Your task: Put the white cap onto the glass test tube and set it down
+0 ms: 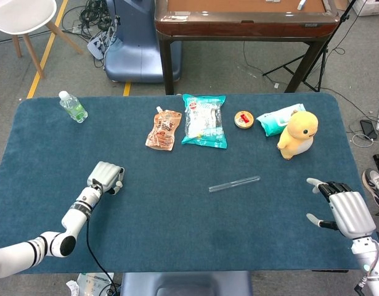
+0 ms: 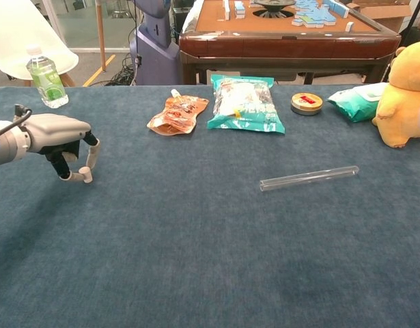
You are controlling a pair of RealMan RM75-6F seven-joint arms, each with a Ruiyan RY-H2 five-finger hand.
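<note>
The glass test tube lies flat on the blue mat right of centre, also seen as the tube in the chest view. Far to its left my left hand hovers low over the mat with its fingers curled down. In the chest view the left hand pinches a small white cap between thumb and a fingertip, just at the mat. My right hand hovers near the table's front right corner, fingers spread, holding nothing, well right of the tube.
Along the back of the blue mat lie a green water bottle, an orange pouch, a teal snack bag, a small round tin, a wipes pack and a yellow plush duck.
</note>
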